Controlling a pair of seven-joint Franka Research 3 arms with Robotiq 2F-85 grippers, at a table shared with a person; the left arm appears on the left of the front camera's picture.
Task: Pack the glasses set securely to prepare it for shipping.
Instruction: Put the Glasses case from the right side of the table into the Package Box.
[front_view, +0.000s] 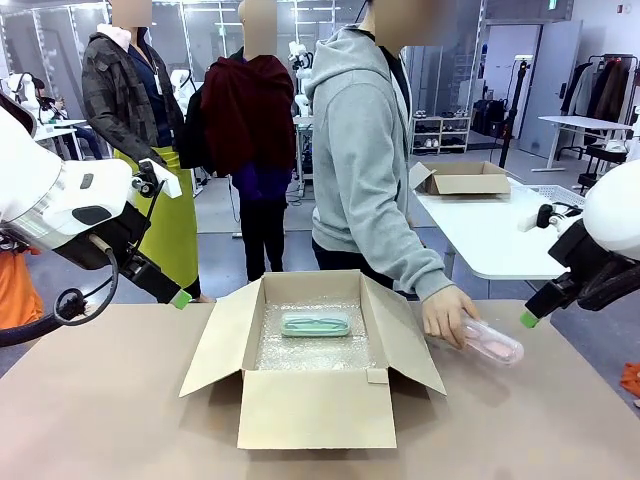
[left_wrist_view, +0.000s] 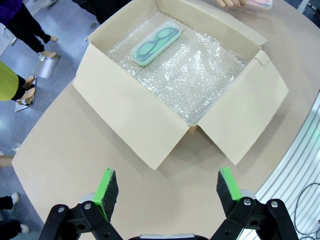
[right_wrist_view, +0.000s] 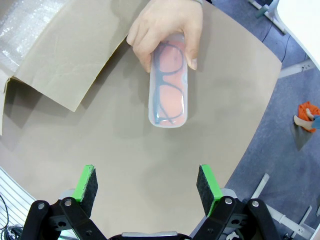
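The mint green glasses case (front_view: 315, 322) (left_wrist_view: 155, 45) lies flat on bubble wrap (front_view: 315, 348) (left_wrist_view: 200, 75) inside the open cardboard box (front_view: 315, 400) (left_wrist_view: 135, 120). The pink glasses case (front_view: 494, 343) (right_wrist_view: 169, 90) is held above the table to the right of the box, with the person's hand (front_view: 445, 315) (right_wrist_view: 165, 27) gripping its far end. My left gripper (front_view: 180, 298) (left_wrist_view: 167, 190) hangs open above the table left of the box. My right gripper (front_view: 528, 319) (right_wrist_view: 145, 182) is open, raised just right of the pink case.
The box flaps (front_view: 215, 345) (front_view: 415, 340) spread out to both sides. The person in a grey hoodie (front_view: 365, 150) stands at the far edge. Mannequins stand behind. A white table (front_view: 490, 235) with another box (front_view: 465, 178) is at back right.
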